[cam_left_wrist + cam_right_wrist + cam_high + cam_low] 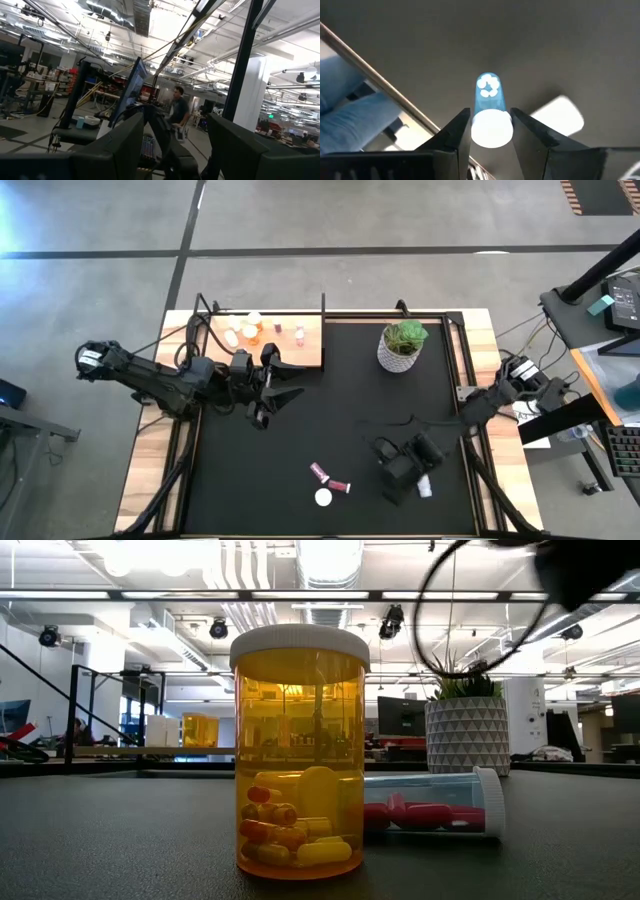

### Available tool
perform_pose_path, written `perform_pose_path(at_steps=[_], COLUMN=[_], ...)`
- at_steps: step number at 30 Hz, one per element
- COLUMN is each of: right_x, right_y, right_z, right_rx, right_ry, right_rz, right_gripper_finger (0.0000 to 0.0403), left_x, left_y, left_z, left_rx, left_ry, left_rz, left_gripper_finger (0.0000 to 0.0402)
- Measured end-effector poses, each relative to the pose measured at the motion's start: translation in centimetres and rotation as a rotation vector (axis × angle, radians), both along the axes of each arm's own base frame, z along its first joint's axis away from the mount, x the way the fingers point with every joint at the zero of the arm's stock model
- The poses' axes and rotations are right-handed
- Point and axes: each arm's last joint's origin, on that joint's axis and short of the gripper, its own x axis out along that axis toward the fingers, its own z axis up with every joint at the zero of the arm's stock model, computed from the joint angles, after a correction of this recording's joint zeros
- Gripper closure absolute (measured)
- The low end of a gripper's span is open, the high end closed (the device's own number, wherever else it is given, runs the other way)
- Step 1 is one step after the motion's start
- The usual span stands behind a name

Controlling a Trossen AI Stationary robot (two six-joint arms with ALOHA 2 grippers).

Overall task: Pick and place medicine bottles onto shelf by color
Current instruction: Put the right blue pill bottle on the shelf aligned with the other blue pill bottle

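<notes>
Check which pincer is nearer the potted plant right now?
Left. The right pincer sits toward the table's near edge, below the potted plant in the high view, closed on a clear bottle. The left pincer hangs across the mat, by the shelf.

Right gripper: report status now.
Right gripper shut on blue-tinted bottle at its white cap. Left gripper idle beside shelf. Nothing in the way.

The left end effector (172, 150) points out into the room, its two dark blocky fingers (115, 150) standing apart with nothing between them. Beyond them a person in a dark shirt (177, 107) stands beside a tilted flat monitor (131, 90), under white ceiling ducts (142, 15).
</notes>
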Motion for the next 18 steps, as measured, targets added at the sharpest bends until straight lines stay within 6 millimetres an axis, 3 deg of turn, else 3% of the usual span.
perform_pose_path(at_steps=[11,18], right_x=[6.8,11.1], right_y=[-8.7,-12.1], right_z=[1.1,1.5], right_rx=[-0.014,-0.045], right_ry=[-0.139,-0.226], right_rz=[-0.08,-0.013], right_gripper_finger=[0.0289,0.0289], left_x=[-1.9,-3.8], left_y=[0.4,0.9], left_z=[0.6,1.1], left_rx=[0.018,0.031], left_ry=[0.066,0.115], left_rz=[-0.009,-0.011], left_gripper_finger=[0.0198,0.0198])
